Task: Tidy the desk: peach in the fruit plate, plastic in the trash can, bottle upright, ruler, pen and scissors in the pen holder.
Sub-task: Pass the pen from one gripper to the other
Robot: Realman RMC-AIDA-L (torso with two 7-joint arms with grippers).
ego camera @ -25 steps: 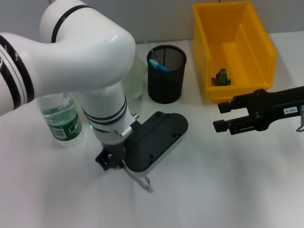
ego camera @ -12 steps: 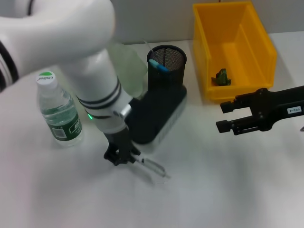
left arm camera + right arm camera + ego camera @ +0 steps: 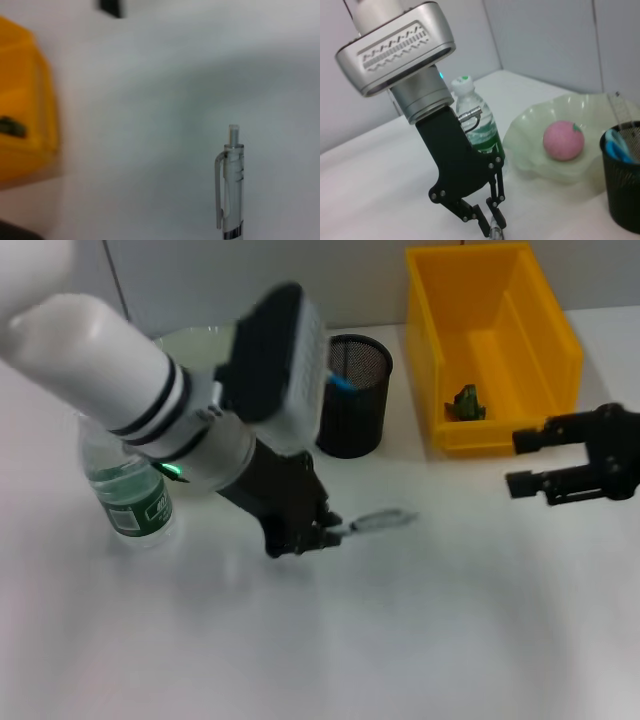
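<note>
Gripping a clear pen (image 3: 378,521), the left gripper (image 3: 318,532) hangs in front of the black mesh pen holder (image 3: 351,395), a bit below it in the head view. Its fingers (image 3: 492,220) are clamped on one end of the pen, and the rest sticks out sideways toward the right gripper (image 3: 527,460), roughly level and off the white table (image 3: 420,640). From the left wrist camera you just see the pen's clip end (image 3: 229,185) against the table, so it's clearly held, not lying down.

The pen holder already has a blue-handled thing (image 3: 338,379) and a ruler (image 3: 618,107) in it. Left of the holder, partly behind the arm, is the pale green fruit plate (image 3: 540,165) with the peach (image 3: 563,140) sitting in it. The water bottle (image 3: 125,490) stands upright further left of the holder, white cap on. Right of the holder is the yellow bin (image 3: 489,340) with a small green scrap (image 3: 466,403) inside.

The right gripper hovers in front of the bin with its fingers apart, holding nothing.
</note>
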